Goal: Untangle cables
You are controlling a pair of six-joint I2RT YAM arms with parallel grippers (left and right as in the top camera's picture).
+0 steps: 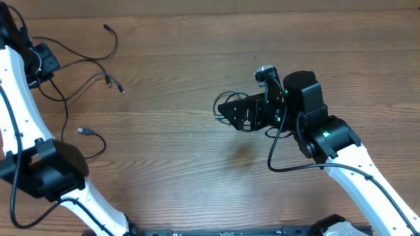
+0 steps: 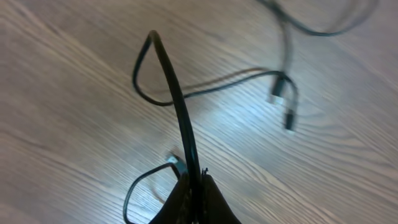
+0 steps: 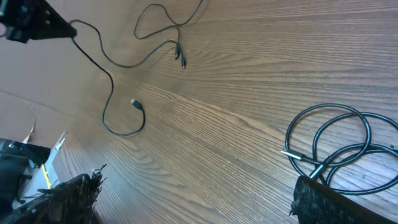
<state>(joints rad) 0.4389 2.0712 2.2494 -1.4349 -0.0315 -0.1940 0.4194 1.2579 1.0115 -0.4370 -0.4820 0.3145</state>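
Note:
Thin black cables (image 1: 98, 62) lie spread over the table's far left, their small plug ends (image 1: 114, 83) apart from one another. My left gripper (image 1: 44, 63) is shut on one cable (image 2: 177, 99), which rises from the fingers (image 2: 198, 200) and bends back down to the wood. Two plugs (image 2: 283, 99) lie beyond it. A separate coiled cable (image 3: 339, 143) with silver plugs rests beside my right finger (image 3: 336, 202). My right gripper (image 3: 199, 208) stands open and holds nothing. From overhead, that coil (image 1: 224, 99) sits right at the right gripper (image 1: 228, 113).
In the right wrist view, the left gripper (image 3: 28, 22) shows at top left, with a cable looping down to a plug (image 3: 135, 104). The left arm's white links (image 1: 26, 124) run along the table's left edge. Bare wood (image 1: 177, 151) lies between the arms.

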